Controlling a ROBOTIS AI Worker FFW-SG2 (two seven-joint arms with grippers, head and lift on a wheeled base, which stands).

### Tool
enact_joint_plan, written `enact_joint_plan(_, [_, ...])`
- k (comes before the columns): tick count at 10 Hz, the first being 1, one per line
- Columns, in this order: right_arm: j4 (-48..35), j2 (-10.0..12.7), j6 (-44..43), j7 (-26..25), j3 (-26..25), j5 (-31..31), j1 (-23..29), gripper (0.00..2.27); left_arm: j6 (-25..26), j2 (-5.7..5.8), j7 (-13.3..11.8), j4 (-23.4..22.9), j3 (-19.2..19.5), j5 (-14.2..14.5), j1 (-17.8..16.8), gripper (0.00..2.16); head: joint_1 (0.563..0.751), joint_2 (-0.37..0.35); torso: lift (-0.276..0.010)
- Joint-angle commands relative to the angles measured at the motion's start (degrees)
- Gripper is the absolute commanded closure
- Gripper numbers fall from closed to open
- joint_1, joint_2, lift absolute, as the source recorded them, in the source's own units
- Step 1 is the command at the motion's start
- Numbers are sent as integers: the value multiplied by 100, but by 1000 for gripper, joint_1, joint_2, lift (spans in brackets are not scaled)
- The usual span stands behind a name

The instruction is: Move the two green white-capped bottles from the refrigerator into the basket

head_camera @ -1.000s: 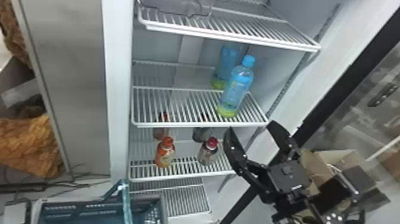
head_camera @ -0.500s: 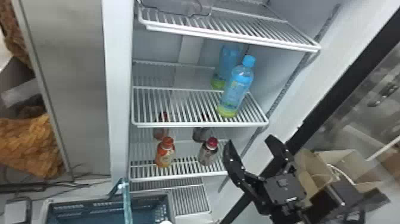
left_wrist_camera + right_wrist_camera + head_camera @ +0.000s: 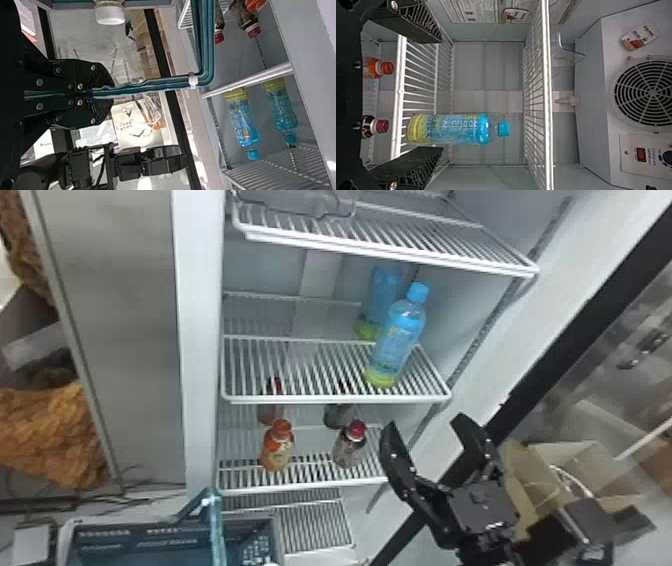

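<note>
White-capped bottle (image 3: 110, 14) at right edge of basket (image 3: 165, 532); right gripper (image 3: 425, 422) spread.
Left gripper (image 3: 109, 94) pinches handle (image 3: 156, 86) (keep steady); likely 0 targets left, so ease right gripper clear of shelf (image 3: 330, 400) front edge.

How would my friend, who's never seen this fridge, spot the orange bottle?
In the open white refrigerator, find the white wire shelf below the tall blue plastic bottles. Front left stands the short orange bottle. Its orange cap sets it apart from the red-capped brown bottle beside it.
</note>
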Motion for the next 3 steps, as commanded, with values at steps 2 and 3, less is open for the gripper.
enact_joint_plan(2, [7,-7,-56,6,11,0,17,79,0,-1,-1,0,4,0,1,1182,695,-350,-4])
enact_joint_plan(3, [21,2,-84,-3,11,0,17,78,0,-1,-1,0,-8,0,1,1182,695,-350,-4])
